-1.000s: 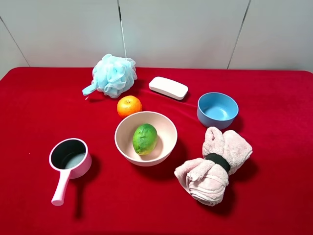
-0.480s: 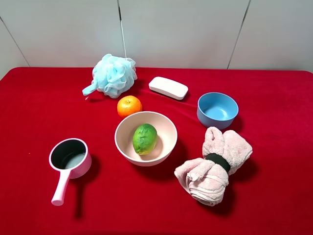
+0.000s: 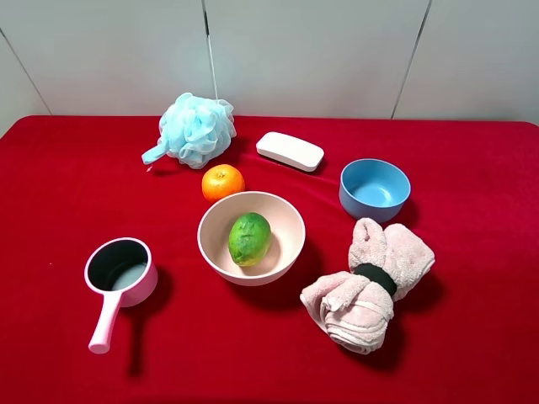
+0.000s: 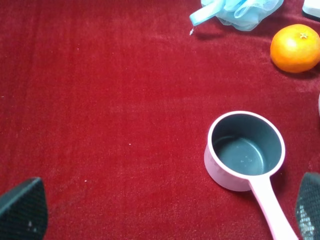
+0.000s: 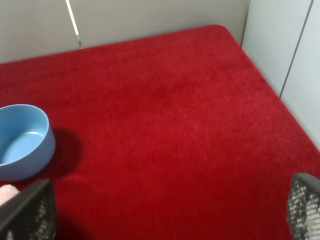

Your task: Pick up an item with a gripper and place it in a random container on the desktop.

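The bumpy green fruit (image 3: 249, 238) lies inside the large pale pink bowl (image 3: 286, 214) at the middle of the red desktop (image 3: 67, 194). No arm or gripper shows in the exterior high view. In the left wrist view the left gripper (image 4: 165, 212) is open and empty; its two fingertips (image 4: 22, 210) sit wide apart at the picture's edges, over the cloth near the pink saucepan (image 4: 245, 150). In the right wrist view the right gripper (image 5: 170, 212) is open and empty, with fingertips (image 5: 27, 212) wide apart over bare cloth beside the blue bowl (image 5: 22, 140).
An orange (image 3: 222, 182), a blue mesh sponge (image 3: 195, 129) and a white case (image 3: 290, 151) lie behind the bowl. The blue bowl (image 3: 375, 188) and a rolled pink towel (image 3: 368, 282) are to its right, the pink saucepan (image 3: 120, 273) to its left. The table's right edge (image 5: 270, 95) meets a wall.
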Available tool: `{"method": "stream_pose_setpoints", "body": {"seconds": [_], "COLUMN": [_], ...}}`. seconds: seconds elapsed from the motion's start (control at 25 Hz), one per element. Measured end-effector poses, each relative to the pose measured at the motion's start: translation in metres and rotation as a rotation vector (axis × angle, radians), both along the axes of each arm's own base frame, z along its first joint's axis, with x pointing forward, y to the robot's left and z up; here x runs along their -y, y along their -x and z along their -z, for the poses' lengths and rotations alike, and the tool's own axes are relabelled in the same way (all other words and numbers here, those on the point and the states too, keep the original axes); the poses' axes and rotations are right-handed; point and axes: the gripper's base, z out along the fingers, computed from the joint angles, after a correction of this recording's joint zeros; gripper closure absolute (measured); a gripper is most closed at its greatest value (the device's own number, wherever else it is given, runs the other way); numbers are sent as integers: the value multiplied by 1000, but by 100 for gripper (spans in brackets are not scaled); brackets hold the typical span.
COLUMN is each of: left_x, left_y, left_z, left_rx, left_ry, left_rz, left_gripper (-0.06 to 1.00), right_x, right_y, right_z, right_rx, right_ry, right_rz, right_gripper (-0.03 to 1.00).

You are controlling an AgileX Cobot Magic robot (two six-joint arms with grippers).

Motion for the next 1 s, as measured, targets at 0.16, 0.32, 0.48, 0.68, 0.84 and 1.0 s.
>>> {"method": "stream_pose_setpoints", "body": {"seconds": [0.16, 0.32, 0.48, 0.68, 0.84, 1.0], "left_x": [0, 0, 0, 0, 0, 0], "left_y": [0, 0, 0, 0, 0, 0], "left_z": [0, 0, 0, 0, 0, 0], "left_rx": [0, 0, 0, 0, 0, 0], "left_ry": [0, 0, -1, -1, -1, -1], "left_rz": [0, 0, 1, 1, 1, 1], "left_gripper": [-5, -5, -5, -5, -5, -5], "right_x": [0, 0, 0, 0, 0, 0], "right_y": [0, 0, 0, 0, 0, 0], "right_z": [0, 0, 0, 0, 0, 0], "right_rx": [0, 0, 0, 0, 0, 0], "right_ry": [0, 0, 0, 0, 0, 0], "right_rz": [0, 0, 0, 0, 0, 0], "right_gripper": [27, 27, 27, 27, 27, 27]}}
